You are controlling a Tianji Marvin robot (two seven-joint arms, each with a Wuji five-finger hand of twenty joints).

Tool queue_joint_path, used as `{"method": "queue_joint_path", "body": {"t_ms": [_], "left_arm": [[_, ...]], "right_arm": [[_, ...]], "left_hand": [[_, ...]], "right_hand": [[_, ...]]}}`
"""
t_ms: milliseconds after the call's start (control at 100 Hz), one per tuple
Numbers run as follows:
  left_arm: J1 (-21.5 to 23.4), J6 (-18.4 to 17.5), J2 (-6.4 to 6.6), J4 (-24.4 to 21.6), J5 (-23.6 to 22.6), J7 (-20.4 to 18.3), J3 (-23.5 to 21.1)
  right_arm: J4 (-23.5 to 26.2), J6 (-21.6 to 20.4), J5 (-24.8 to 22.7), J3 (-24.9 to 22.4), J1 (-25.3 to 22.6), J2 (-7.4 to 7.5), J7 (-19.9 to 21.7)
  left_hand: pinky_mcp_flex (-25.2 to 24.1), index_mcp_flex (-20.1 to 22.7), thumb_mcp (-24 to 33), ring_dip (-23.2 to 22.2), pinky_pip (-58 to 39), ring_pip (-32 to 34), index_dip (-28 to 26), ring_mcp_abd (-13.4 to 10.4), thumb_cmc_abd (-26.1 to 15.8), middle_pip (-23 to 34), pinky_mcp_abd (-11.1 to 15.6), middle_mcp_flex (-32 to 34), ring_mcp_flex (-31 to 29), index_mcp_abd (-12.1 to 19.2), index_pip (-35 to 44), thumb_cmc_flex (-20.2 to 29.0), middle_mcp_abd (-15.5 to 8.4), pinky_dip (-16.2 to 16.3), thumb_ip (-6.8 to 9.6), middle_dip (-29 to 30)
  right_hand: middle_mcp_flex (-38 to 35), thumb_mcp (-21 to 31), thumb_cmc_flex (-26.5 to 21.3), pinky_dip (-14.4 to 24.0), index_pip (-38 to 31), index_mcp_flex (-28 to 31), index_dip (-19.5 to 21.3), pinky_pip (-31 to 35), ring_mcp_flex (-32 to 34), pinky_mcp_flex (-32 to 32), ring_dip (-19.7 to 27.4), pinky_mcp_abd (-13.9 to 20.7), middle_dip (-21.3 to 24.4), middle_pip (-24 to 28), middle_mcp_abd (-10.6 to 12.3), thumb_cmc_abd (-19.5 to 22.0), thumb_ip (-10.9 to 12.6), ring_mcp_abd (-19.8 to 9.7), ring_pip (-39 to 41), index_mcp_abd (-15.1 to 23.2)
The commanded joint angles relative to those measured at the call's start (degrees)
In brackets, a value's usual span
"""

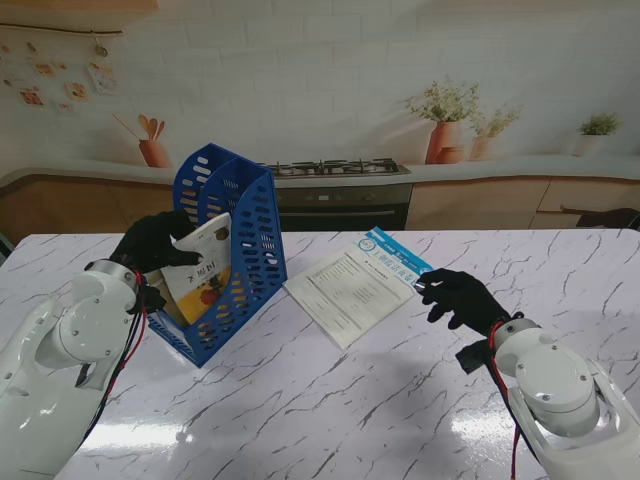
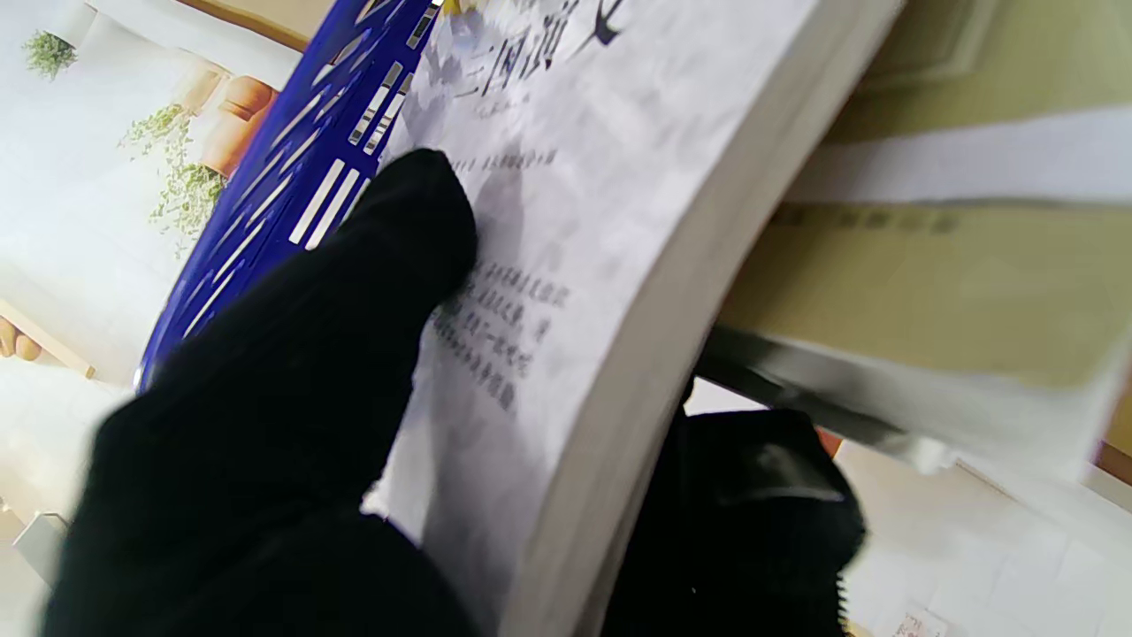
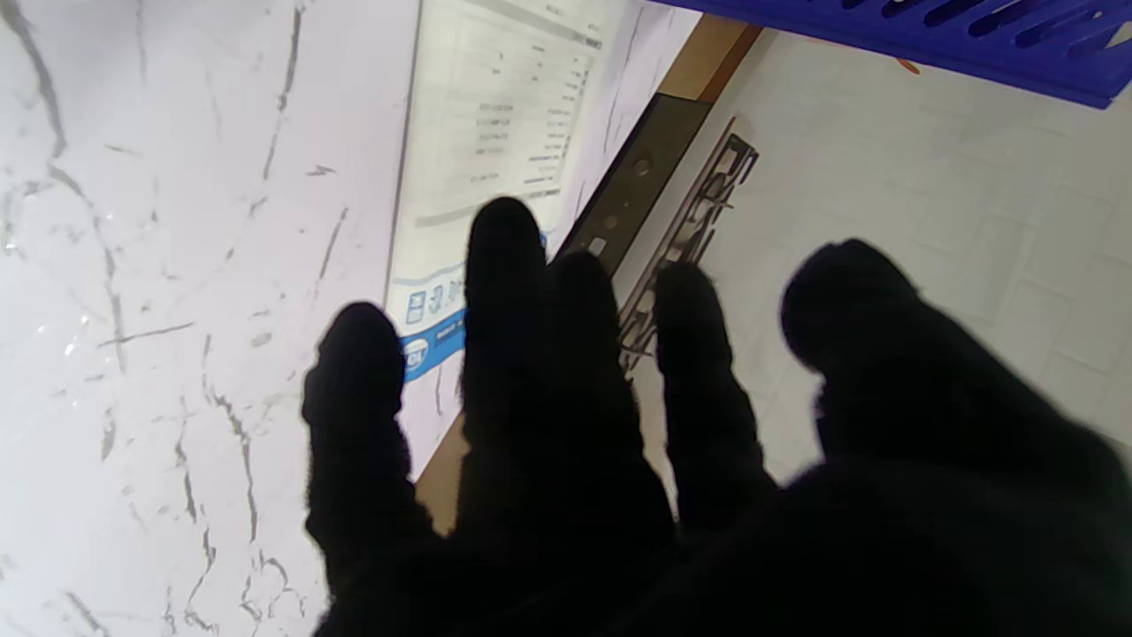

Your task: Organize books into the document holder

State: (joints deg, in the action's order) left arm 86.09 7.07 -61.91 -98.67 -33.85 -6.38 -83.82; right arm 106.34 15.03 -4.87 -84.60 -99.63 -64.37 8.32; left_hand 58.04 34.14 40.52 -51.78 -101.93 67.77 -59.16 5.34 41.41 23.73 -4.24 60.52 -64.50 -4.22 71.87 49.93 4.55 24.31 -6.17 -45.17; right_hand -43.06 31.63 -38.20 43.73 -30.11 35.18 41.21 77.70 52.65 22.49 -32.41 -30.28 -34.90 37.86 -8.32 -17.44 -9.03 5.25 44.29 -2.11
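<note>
Closest to me, the right hand (image 1: 462, 297) hovers over the marble worktop (image 1: 330, 400) with its fingers (image 3: 504, 265) spread and holding nothing, tips right at the blue-edged end of the booklet (image 1: 355, 282) lying flat. Further back on my left, the left hand (image 1: 152, 242) is clamped on a book (image 1: 205, 265), tilted, sitting partway inside the blue document holder (image 1: 245, 215).

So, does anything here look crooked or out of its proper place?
The book in the left hand leans at a slant in the blue document holder, not upright. A booklet lies flat on the table, outside the holder, by the open right hand. Nothing looks damaged.
</note>
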Motion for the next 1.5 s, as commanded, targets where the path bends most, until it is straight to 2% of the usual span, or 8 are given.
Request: {"method": "queue_joint_path", "body": {"t_ms": [0,380,600,790,980,1100,1190,1490], "left_arm": [[1.1,-1.4,-0.55,0.9,0.2,-0.8,0.7],[2.5,-0.9,-0.76,0.0,0.2,0.2,0.7],[3.2,-0.6,-0.84,-0.7,0.9,0.2,0.4],[3.6,-0.6,-1.16,-1.1,2.3,1.3,0.3],[4.4,-0.4,-1.46,-2.2,3.4,2.3,-0.1],[5.0,-1.0,-1.91,-3.0,3.2,4.7,-0.1],[5.6,-0.5,-1.84,-4.5,3.2,4.2,-0.4],[6.5,0.1,-1.91,-7.6,2.8,4.4,-1.1]], "right_arm": [[0.0,0.0,0.2,0.1,-0.4,-0.33,0.0],[-0.3,0.1,0.3,0.1,-0.3,-0.28,0.4],[-0.5,-0.1,0.3,0.1,-0.2,-0.29,0.3],[-0.6,0.0,0.3,0.2,-0.1,-0.27,0.4],[-0.7,0.0,0.4,0.2,0.0,-0.27,0.4],[-0.7,0.0,0.4,0.3,0.0,-0.28,0.4],[-0.8,-0.1,0.5,0.3,0.1,-0.3,0.3],[-0.8,-0.3,0.6,0.2,0.1,-0.4,0.0]], "left_hand": [[-1.6,-2.7,2.0,1.1,-7.6,-4.4,3.4,5.4,-4.5,-2.3,1.1,-3.3,2.1,5.8,-2.0,2.0,3.5,0.8,-0.36,6.4],[-6.1,-3.5,-2.6,2.4,-5.5,-8.6,12.1,6.8,-5.6,1.2,-0.7,-8.1,6.1,5.8,-6.0,2.0,4.4,3.4,-0.53,11.1],[-14.4,-2.2,-5.1,5.2,1.0,-17.4,21.9,9.2,-7.4,1.8,-6.3,-10.3,11.4,5.4,-12.6,1.8,4.9,8.0,-0.23,17.7],[-19.6,-0.4,-6.1,8.4,6.5,-24.0,31.5,10.9,-8.5,1.9,-9.4,-9.8,14.6,3.8,-19.4,0.2,4.5,10.3,-0.45,18.8],[-25.9,-0.2,-7.2,10.8,12.6,-28.5,32.8,12.4,-10.4,1.5,-12.3,-10.6,18.1,3.1,-22.7,-2.3,4.4,12.5,-0.49,18.8],[-30.2,0.1,-7.9,12.3,17.9,-31.3,32.7,11.8,-11.3,1.2,-14.1,-10.9,19.9,2.7,-23.8,-4.1,4.1,13.0,-0.71,18.8],[-32.9,-0.1,-8.5,12.8,20.4,-32.7,32.8,11.7,-12.3,0.6,-14.6,-11.7,21.2,2.7,-24.9,-4.8,4.1,13.2,-0.55,19.0],[-35.8,-0.3,-9.7,13.4,23.4,-34.5,32.4,11.8,-13.9,0.0,-15.4,-12.4,22.7,2.1,-26.4,-5.7,4.0,13.5,-0.11,19.0]], "right_hand": [[0.2,0.5,1.3,-0.2,0.2,1.0,0.5,0.3,-0.6,-0.4,0.8,4.4,0.4,-0.3,0.7,0.1,2.2,0.1,-0.9,0.9],[0.9,-1.4,0.1,-0.3,0.5,0.6,0.6,0.2,-1.3,-0.7,0.5,5.1,0.2,0.0,0.5,1.1,2.4,-0.2,-0.6,0.3],[0.4,-2.0,-0.2,-0.1,0.2,1.0,0.5,0.6,-0.7,0.0,0.4,5.1,0.2,0.3,0.7,0.9,2.4,-0.2,-0.2,0.6],[-0.2,-1.5,0.1,0.0,-0.1,1.3,0.4,0.8,-0.1,0.3,0.5,4.7,0.3,0.3,0.8,0.4,2.4,-0.1,-0.2,0.9],[-0.4,-0.7,0.5,0.0,-0.2,1.4,0.3,0.8,0.0,0.2,0.6,4.3,0.3,0.1,0.6,0.1,2.3,0.1,-0.3,0.9],[-0.2,-0.3,0.7,-0.1,-0.1,1.3,0.2,0.7,-0.1,0.0,0.6,4.3,0.3,0.0,0.5,0.0,2.2,0.2,-0.4,0.7],[-0.1,-0.1,0.7,-0.2,0.0,1.1,0.2,0.6,-0.3,-0.2,0.6,4.3,0.4,-0.1,0.5,0.1,2.2,0.3,-0.5,0.6],[0.5,-0.4,0.3,-0.3,0.1,0.8,0.3,0.4,-0.9,-0.5,0.6,4.6,0.2,-0.1,0.5,0.4,2.2,0.1,-0.6,0.4]]}}
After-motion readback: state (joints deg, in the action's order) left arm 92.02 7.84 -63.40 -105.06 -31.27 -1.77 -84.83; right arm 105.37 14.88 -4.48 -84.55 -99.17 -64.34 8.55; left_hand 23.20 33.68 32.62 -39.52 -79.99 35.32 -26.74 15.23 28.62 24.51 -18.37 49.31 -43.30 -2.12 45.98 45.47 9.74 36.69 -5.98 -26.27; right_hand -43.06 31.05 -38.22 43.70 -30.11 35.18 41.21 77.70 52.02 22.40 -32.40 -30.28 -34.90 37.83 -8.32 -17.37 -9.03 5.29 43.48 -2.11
